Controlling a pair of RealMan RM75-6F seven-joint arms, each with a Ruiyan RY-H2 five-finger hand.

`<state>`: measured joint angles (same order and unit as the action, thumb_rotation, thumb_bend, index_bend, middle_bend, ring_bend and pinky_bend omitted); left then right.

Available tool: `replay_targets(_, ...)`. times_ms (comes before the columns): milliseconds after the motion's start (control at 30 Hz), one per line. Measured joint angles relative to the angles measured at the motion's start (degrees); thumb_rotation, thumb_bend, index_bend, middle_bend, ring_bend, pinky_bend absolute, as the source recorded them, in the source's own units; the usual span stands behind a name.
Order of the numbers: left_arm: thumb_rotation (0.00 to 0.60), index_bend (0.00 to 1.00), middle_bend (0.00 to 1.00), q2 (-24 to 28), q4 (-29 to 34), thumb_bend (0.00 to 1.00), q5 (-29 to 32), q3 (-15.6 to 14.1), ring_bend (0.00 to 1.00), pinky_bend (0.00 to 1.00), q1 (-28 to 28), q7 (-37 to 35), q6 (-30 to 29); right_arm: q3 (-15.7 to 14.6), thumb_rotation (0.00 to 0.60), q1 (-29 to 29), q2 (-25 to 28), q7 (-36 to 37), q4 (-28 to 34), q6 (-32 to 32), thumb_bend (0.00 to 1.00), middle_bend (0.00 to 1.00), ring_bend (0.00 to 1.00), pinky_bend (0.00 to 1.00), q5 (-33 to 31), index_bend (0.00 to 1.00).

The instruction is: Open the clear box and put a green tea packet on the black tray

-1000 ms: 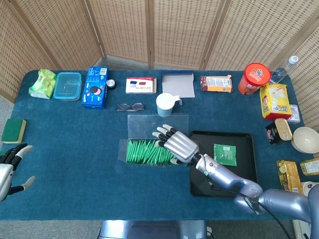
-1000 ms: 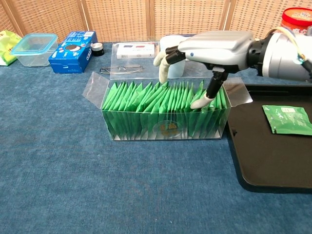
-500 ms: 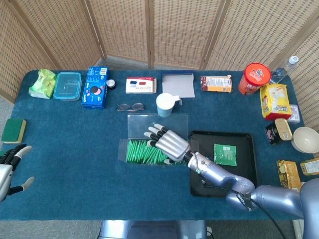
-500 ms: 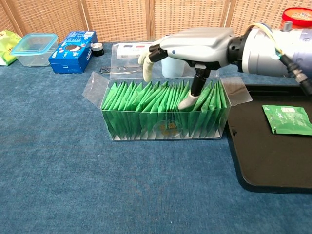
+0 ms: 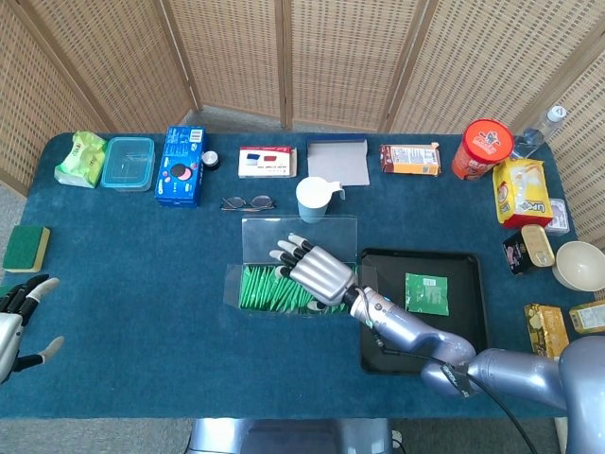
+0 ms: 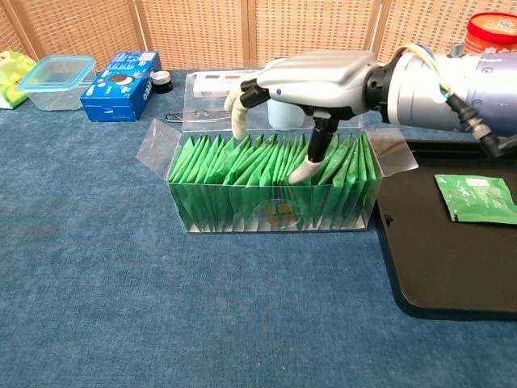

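One green tea packet (image 6: 475,199) lies flat on the black tray (image 6: 452,275), near its middle, slightly toward the far side, printed face up, text too small to read; tray sits near the surface's front edge, right of centre; clear box (image 6: 275,212) just left of the tray, lid flaps folded open, long axis running left-right, packed with a row of upright green packets (image 6: 234,166) standing on edge; round label on its front wall, unreadable. Right hand (image 6: 311,77) hovers palm-down over the box; fingers (image 6: 237,121) apart, thumb reaching down to the packet tops right of centre, nothing visibly held. Left hand (image 5: 17,317) at the surface's left front edge, fingers apart, holding nothing. Along the far edge: blue Oreo box (image 5: 181,165); clear lidded container (image 5: 128,162), contents not discernible; red canister (image 5: 482,148); white cup (image 5: 315,199) behind the clear box.
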<state>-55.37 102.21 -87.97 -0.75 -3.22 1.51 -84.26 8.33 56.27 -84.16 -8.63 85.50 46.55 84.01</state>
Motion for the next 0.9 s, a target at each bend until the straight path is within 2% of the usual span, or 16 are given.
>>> replay_targets(200, 0.6, 0.13, 0.13, 0.2, 0.1, 0.2, 0.0, 0.0, 0.16, 0.24, 0.2, 0.0, -0.2, -0.1, 0.6, 0.3, -0.7, 0.2, -1.1, -0.1, 0.1, 0.17, 0.07, 0.09, 0.0, 0.32)
replay_targets(500, 0.6, 0.13, 0.13, 0.1, -0.3, 0.2, 0.1, 0.0, 0.16, 0.24, 0.3, -0.3, -0.3, -0.3, 0.6, -0.3, -1.8, 1.8, -2.4, 2.4, 0.32, 0.19, 0.11, 0.09, 1.0, 0.32)
replay_targets(900, 0.6, 0.13, 0.13, -0.1, -0.3, 0.2, 0.0, 0.1, 0.16, 0.24, 0.0, -0.2, 0.0, -0.7, 0.6, -1.4, -1.5, 2.6, -2.1, 3.9, 0.43, 0.21, 0.13, 0.1, 1.1, 0.34)
